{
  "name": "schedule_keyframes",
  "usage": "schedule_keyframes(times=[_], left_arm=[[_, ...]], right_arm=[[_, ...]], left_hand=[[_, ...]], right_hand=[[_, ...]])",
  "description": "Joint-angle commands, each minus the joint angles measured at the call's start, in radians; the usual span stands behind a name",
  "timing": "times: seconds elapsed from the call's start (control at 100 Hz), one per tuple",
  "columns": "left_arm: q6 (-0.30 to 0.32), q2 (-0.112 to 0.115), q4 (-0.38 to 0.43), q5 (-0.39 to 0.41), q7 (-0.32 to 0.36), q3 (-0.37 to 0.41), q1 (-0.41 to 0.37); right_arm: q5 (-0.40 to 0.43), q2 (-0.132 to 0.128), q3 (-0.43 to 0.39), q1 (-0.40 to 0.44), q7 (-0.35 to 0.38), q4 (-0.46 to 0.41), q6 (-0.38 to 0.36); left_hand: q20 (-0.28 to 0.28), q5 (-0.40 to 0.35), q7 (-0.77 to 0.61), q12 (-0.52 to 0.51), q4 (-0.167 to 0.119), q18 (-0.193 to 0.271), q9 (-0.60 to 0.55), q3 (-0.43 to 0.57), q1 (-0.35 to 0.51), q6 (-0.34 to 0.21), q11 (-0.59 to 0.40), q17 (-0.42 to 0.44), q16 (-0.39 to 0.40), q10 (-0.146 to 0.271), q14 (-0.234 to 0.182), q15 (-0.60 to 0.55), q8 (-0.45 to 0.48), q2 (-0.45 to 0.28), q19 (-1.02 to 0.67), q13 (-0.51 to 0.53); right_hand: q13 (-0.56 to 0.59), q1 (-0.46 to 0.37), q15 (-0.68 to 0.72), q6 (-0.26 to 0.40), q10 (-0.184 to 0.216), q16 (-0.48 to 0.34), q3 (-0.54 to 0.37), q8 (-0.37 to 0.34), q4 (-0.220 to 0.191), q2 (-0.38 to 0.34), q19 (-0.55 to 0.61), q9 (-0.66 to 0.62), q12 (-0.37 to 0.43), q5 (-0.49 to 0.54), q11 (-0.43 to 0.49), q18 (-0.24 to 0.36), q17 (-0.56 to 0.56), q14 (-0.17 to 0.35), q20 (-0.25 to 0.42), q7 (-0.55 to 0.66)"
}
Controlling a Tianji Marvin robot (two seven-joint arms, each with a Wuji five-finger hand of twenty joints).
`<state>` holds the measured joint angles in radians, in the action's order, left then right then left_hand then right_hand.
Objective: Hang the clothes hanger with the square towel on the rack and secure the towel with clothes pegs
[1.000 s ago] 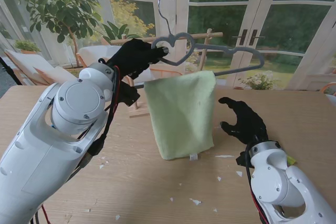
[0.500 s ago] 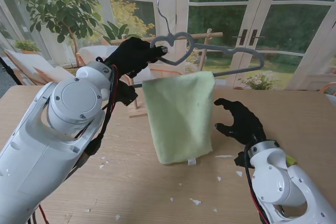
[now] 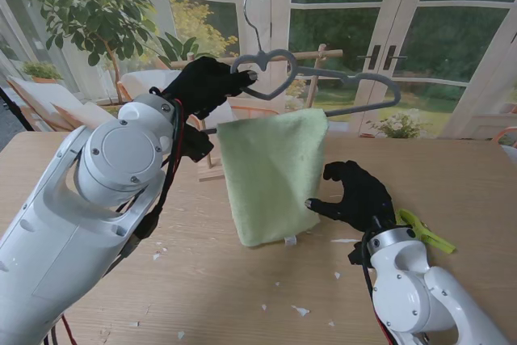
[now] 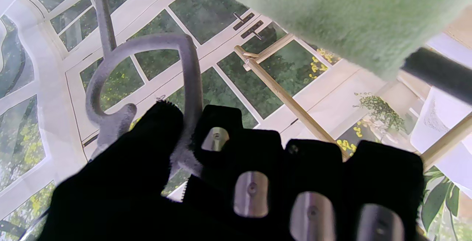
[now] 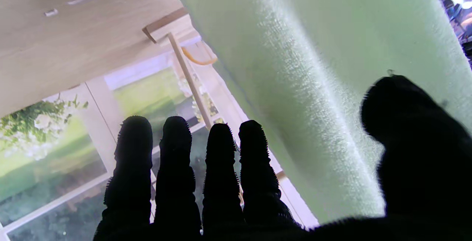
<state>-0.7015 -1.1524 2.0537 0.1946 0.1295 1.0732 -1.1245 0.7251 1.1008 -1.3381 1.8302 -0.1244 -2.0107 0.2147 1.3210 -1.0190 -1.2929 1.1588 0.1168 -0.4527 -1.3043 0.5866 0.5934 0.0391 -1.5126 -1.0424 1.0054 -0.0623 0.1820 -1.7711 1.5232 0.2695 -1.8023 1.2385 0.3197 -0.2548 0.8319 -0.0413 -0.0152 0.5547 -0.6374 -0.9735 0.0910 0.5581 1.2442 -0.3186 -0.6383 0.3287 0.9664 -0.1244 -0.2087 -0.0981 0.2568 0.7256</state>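
Observation:
My left hand [image 3: 206, 82] is shut on the grey hanger [image 3: 323, 77] at its heart-shaped neck and holds it in the air; the wrist view shows the fingers [image 4: 236, 182] wrapped around the grey loop [image 4: 147, 71]. A light green square towel [image 3: 271, 175] drapes over the hanger bar and hangs down toward the table. My right hand [image 3: 351, 195] is open at the towel's lower right edge, thumb [image 5: 413, 141] in front of the cloth [image 5: 313, 67] and fingers [image 5: 191, 167] beside it. The wooden rack [image 3: 311, 66] stands behind the towel. A green peg [image 3: 424, 230] lies by my right wrist.
The wooden table [image 3: 81, 159] carries small white scraps [image 3: 300, 310] near me. The rack's foot [image 3: 212, 169] shows to the left of the towel. A potted plant [image 3: 89, 6] and glass doors stand beyond the far edge.
My right hand has moved left and toward the towel, its thumb now reaching the cloth's lower right edge. The green peg has come further into sight. The left hand with the hanger has barely shifted.

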Motion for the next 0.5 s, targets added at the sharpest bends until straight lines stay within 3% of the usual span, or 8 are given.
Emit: schedule_keyframes(times=[0.0, 0.07, 0.2, 0.25, 0.35, 0.38, 0.42, 0.49], left_arm=[[-0.012, -0.009, 0.013, 0.002, 0.009, -0.002, 0.007], [-0.018, -0.010, 0.015, -0.001, 0.007, -0.003, 0.008], [-0.020, -0.010, 0.016, -0.003, 0.007, -0.003, 0.008], [-0.019, -0.011, 0.015, -0.004, 0.006, -0.002, 0.007], [-0.020, -0.012, 0.016, -0.008, 0.003, -0.001, 0.005], [-0.021, -0.012, 0.017, -0.009, 0.003, 0.000, 0.004], [-0.022, -0.012, 0.017, -0.009, 0.003, 0.000, 0.003], [-0.022, -0.010, 0.016, -0.005, 0.005, -0.001, 0.002]], right_arm=[[0.010, 0.021, 0.011, -0.010, 0.032, 0.008, 0.012], [0.021, 0.024, 0.035, -0.024, 0.016, 0.015, 0.036], [0.033, 0.026, 0.053, -0.043, 0.008, 0.024, 0.063], [0.021, 0.028, 0.054, -0.045, 0.000, 0.028, 0.058], [-0.014, 0.038, 0.058, -0.051, -0.043, 0.044, 0.041], [-0.028, 0.041, 0.059, -0.052, -0.055, 0.049, 0.031], [-0.051, 0.046, 0.060, -0.053, -0.070, 0.052, 0.019], [-0.086, 0.054, 0.064, -0.053, -0.099, 0.054, 0.001]], left_hand=[[0.035, -0.083, -0.083, -0.009, -0.058, 0.039, -0.035, 0.021, 0.037, 0.031, -0.071, -0.035, 0.011, 0.078, -0.068, -0.125, 0.047, -0.064, -0.292, 0.027], [0.035, -0.084, -0.083, -0.009, -0.058, 0.042, -0.035, 0.021, 0.038, 0.031, -0.071, -0.035, 0.010, 0.079, -0.070, -0.125, 0.047, -0.063, -0.292, 0.028], [0.034, -0.085, -0.083, -0.010, -0.059, 0.044, -0.035, 0.020, 0.038, 0.032, -0.072, -0.035, 0.010, 0.079, -0.071, -0.126, 0.047, -0.064, -0.292, 0.027], [0.033, -0.085, -0.083, -0.010, -0.059, 0.045, -0.035, 0.019, 0.038, 0.031, -0.072, -0.035, 0.009, 0.079, -0.071, -0.126, 0.047, -0.063, -0.292, 0.027], [0.033, -0.085, -0.083, -0.011, -0.059, 0.046, -0.035, 0.019, 0.039, 0.030, -0.073, -0.035, 0.009, 0.079, -0.072, -0.126, 0.047, -0.062, -0.292, 0.027], [0.033, -0.085, -0.083, -0.011, -0.059, 0.045, -0.035, 0.019, 0.038, 0.031, -0.073, -0.035, 0.009, 0.079, -0.072, -0.126, 0.047, -0.063, -0.292, 0.027], [0.033, -0.085, -0.083, -0.011, -0.059, 0.045, -0.035, 0.019, 0.039, 0.031, -0.073, -0.035, 0.009, 0.079, -0.072, -0.126, 0.047, -0.063, -0.292, 0.027], [0.032, -0.086, -0.083, -0.011, -0.060, 0.046, -0.035, 0.019, 0.038, 0.031, -0.073, -0.035, 0.008, 0.079, -0.072, -0.126, 0.047, -0.063, -0.292, 0.027]], right_hand=[[0.029, 0.084, 0.023, -0.003, -0.005, 0.014, -0.040, 0.033, 0.004, 0.016, 0.040, -0.026, -0.010, 0.022, 0.007, 0.010, -0.016, 0.002, 0.617, 0.025], [0.025, 0.086, 0.022, -0.007, -0.008, 0.014, -0.073, 0.045, 0.000, 0.025, 0.048, -0.022, -0.009, 0.017, 0.001, 0.007, -0.017, 0.002, 0.616, 0.029], [0.000, -0.071, 0.019, -0.007, -0.010, 0.010, -0.028, 0.088, -0.038, -0.016, 0.054, 0.015, 0.011, -0.014, -0.015, 0.009, -0.011, 0.005, 0.608, 0.012], [0.010, -0.115, 0.020, 0.035, -0.005, 0.009, -0.009, 0.110, -0.050, -0.044, 0.056, -0.008, 0.023, 0.030, -0.022, 0.003, -0.012, 0.002, 0.608, 0.005], [0.046, -0.222, 0.022, 0.193, -0.006, 0.009, 0.045, 0.191, -0.072, -0.108, 0.058, -0.093, 0.046, 0.199, -0.053, -0.014, -0.019, -0.008, 0.608, -0.058], [0.058, -0.275, 0.024, 0.263, -0.003, 0.009, 0.063, 0.284, -0.053, -0.090, 0.058, -0.130, 0.053, 0.256, -0.066, -0.017, -0.019, -0.009, 0.608, -0.044], [0.076, -0.369, 0.028, 0.364, 0.004, 0.008, 0.097, 0.466, -0.042, -0.059, 0.060, -0.185, 0.065, 0.323, -0.082, -0.019, -0.021, -0.009, 0.609, 0.105], [0.100, -0.437, 0.038, 0.393, 0.010, 0.008, 0.121, 0.536, -0.068, -0.095, 0.068, -0.240, 0.076, 0.463, -0.091, -0.020, -0.026, -0.010, 0.611, 0.175]])
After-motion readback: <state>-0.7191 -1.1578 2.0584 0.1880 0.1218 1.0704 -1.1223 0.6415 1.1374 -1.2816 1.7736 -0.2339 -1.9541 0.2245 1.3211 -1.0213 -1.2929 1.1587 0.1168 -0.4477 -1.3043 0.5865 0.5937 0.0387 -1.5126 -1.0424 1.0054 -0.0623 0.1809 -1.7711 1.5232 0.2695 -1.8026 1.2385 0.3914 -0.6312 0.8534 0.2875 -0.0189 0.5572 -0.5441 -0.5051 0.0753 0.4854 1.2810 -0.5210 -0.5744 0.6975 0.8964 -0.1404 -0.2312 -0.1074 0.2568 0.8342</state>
